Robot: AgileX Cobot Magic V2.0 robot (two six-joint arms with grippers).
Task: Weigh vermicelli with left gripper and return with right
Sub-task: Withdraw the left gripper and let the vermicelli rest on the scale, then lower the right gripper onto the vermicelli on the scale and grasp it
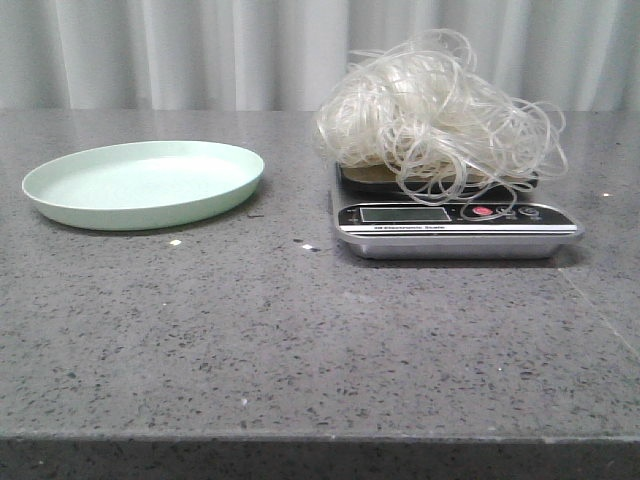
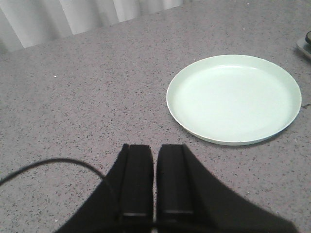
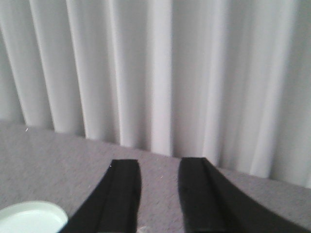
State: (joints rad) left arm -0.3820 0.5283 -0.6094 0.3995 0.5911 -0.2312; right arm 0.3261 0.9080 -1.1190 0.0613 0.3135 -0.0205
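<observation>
The vermicelli [image 1: 430, 115] is a fluffy heap of whitish looping strands piled on the platform of a silver kitchen scale [image 1: 455, 225] at the right of the table. Some loops hang over the scale's display. The pale-green plate [image 1: 145, 183] sits bare to the left. Neither gripper shows in the front view. In the left wrist view, my left gripper [image 2: 155, 148] hovers over the table short of the plate [image 2: 233, 99], fingers together and holding nothing. My right gripper [image 3: 159, 162] is open with nothing between its fingers, facing the curtain; the plate's edge [image 3: 29, 218] shows beside it.
The grey speckled stone table [image 1: 300, 340] runs to a front edge near the camera. A white pleated curtain [image 1: 200, 50] hangs behind it. A corner of the scale [image 2: 305, 42] shows past the plate in the left wrist view. A black cable [image 2: 48, 165] loops beside the left fingers.
</observation>
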